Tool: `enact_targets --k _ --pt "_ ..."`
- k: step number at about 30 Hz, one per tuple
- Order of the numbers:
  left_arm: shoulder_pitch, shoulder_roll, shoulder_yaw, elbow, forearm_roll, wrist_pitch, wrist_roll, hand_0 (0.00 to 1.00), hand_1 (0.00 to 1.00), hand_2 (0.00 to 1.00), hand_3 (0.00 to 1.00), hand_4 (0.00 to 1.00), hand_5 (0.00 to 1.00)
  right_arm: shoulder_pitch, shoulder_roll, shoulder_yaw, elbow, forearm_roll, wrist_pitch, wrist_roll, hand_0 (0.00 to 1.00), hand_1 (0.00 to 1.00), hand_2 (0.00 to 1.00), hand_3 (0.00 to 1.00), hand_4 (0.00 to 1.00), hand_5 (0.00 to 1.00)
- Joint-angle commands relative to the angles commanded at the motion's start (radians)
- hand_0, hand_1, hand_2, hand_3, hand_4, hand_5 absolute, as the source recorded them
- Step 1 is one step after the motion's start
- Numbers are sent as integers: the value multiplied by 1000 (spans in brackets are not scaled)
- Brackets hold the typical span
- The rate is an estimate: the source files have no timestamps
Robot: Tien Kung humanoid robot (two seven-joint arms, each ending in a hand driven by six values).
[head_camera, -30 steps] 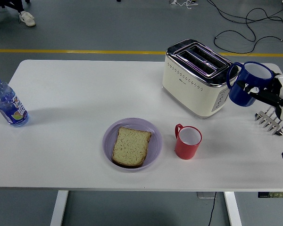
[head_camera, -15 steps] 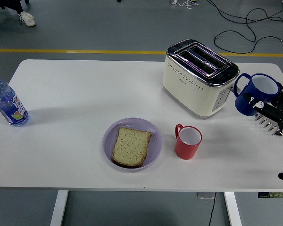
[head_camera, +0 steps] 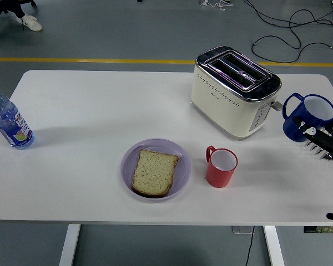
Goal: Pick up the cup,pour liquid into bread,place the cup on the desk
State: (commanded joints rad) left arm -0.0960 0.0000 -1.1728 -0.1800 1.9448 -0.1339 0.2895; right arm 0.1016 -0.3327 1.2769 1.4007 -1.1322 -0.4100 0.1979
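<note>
A blue cup [head_camera: 307,115] with a white inside is held upright in the air above the table's right part, just right of the toaster. My right hand [head_camera: 317,139] comes in from the right edge and grips the cup's near side, the thumb lying across its wall. The cup's base does not touch the table. A slice of bread [head_camera: 154,172] lies on a purple plate [head_camera: 127,161] near the front middle. A red cup [head_camera: 221,167] stands upright right of the plate, empty as far as I see. The left arm does not show.
A cream toaster [head_camera: 233,91] with two open slots stands at the back right, close to the blue cup's handle. A water bottle [head_camera: 8,121] with a blue cap stands at the far left edge. Cables lie on the floor beyond the table.
My right hand has carried the blue cup to the right and downward, away from the toaster, and tipped it back to upright. Nothing else moved.
</note>
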Motion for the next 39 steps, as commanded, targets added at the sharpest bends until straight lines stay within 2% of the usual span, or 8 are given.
enact_targets --k 11,20,28,39 --pt "4 0 -3 0 -5 5 0 656 690 708 591 295 898 13 25 -12 -89 -4 -3 67 373 312 453 512 556 2" --pt "7 0 3 0 -3 6 0 656 690 708 591 294 900 2 49 -28 -171 -75 -23 124 376 313 454 516 555 2" --pt "13 0 4 0 -4 8 -1 656 690 708 591 294 900 -22 75 -45 -231 -67 -42 167 383 316 455 518 560 2" --pt "15 0 -1 0 6 2 -1 656 690 708 591 295 900 -17 99 -95 -356 -49 -56 218 397 351 460 526 573 2"
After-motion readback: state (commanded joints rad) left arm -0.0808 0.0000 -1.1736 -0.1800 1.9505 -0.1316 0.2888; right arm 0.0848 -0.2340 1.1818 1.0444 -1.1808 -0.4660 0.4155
